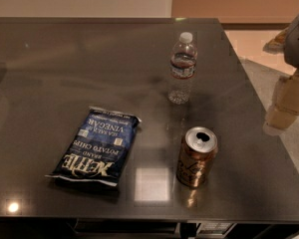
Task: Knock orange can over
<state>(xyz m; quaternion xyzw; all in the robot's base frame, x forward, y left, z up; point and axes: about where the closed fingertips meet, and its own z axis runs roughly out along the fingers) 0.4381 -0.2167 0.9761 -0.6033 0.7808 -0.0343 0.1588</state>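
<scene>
The orange can stands upright near the table's front edge, right of centre. It is coppery orange-brown with a silver top and pale script lettering. My gripper shows as a grey and tan shape at the right edge of the view, beyond the table's right side. It is well to the right of the can and apart from it.
A clear plastic water bottle with a white cap stands upright behind the can. A blue bag of potato chips lies flat to the can's left. The dark glossy table ends close in front of the can and bag.
</scene>
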